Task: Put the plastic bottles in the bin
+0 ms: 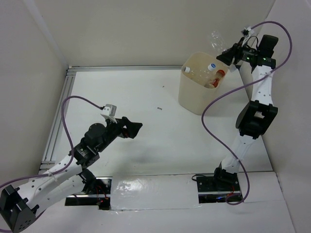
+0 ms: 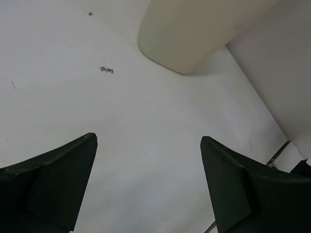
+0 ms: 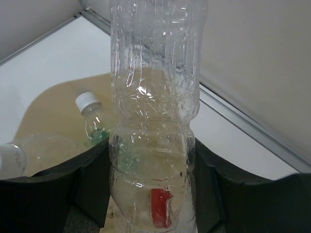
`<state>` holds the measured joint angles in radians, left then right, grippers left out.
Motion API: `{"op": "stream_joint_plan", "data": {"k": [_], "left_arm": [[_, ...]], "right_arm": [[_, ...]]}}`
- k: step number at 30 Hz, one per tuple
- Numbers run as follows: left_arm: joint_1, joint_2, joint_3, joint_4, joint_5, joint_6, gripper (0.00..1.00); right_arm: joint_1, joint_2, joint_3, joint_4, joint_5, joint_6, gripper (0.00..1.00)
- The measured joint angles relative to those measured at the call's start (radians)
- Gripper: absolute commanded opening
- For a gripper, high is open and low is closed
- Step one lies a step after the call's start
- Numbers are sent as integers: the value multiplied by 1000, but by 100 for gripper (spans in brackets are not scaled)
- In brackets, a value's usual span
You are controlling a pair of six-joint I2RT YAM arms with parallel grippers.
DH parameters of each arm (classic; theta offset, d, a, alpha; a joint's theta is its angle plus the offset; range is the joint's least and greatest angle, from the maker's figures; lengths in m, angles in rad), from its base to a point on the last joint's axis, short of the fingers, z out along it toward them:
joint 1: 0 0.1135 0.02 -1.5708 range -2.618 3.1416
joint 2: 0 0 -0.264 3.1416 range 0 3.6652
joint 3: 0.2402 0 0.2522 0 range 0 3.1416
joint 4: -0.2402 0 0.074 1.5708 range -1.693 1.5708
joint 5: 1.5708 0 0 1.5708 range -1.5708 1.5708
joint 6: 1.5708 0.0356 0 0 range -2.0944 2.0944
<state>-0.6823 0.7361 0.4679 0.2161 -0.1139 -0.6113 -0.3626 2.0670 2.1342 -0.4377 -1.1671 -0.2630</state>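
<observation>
The cream-beige bin (image 1: 193, 97) stands at the back right of the table; its side also shows in the left wrist view (image 2: 187, 34). Inside it lie several bottles: a clear one with a white cap (image 1: 212, 68), one with a red-orange label (image 1: 219, 76) and another clear one (image 1: 189, 72). My right gripper (image 1: 230, 54) is shut on a clear plastic bottle (image 3: 153, 111) and holds it above the bin's far right rim (image 3: 39, 104); that bottle sticks up and left (image 1: 217, 40). Below it a white-capped bottle (image 3: 90, 114) lies in the bin. My left gripper (image 2: 148, 141) is open and empty over bare table.
White walls close the table at the back and on both sides. A metal rail (image 1: 126, 68) runs along the back edge and another down the left side (image 1: 57, 116). The right arm's purple cable (image 1: 214, 126) loops beside the bin.
</observation>
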Motion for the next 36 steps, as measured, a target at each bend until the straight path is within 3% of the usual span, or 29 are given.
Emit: {"op": "stream_joint_plan", "data": {"k": [9, 13, 14, 16, 24, 25, 26, 29, 30, 36], "left_arm": [[-10, -14, -2, -15, -20, -21, 100], [-10, -15, -4, -14, -20, -23, 100], [-10, -14, -5, -14, -20, -23, 100], [-10, -15, -5, -15, -20, -24, 100], [-10, -56, -16, -31, -21, -23, 100], [-10, -58, -18, -32, -21, -23, 100], [-10, -58, -21, -32, -21, -24, 100], [-10, -53, -27, -32, -20, -24, 100], [-10, -48, -27, -31, -20, -24, 100], [-10, -5, -27, -25, -17, -22, 100]], "right_arm": [[67, 0, 20, -58, -14, -61, 8], [140, 0, 20, -90, 3, -98, 25], [163, 0, 20, -101, 10, -107, 38], [206, 0, 20, -119, 41, -127, 46], [236, 0, 18, -179, 173, -186, 49], [227, 0, 18, -188, 188, -193, 54], [216, 0, 18, -197, 201, -202, 68], [192, 0, 18, -219, 235, -222, 85], [185, 0, 18, -229, 245, -230, 99], [166, -2, 18, -272, 266, -269, 99]]}}
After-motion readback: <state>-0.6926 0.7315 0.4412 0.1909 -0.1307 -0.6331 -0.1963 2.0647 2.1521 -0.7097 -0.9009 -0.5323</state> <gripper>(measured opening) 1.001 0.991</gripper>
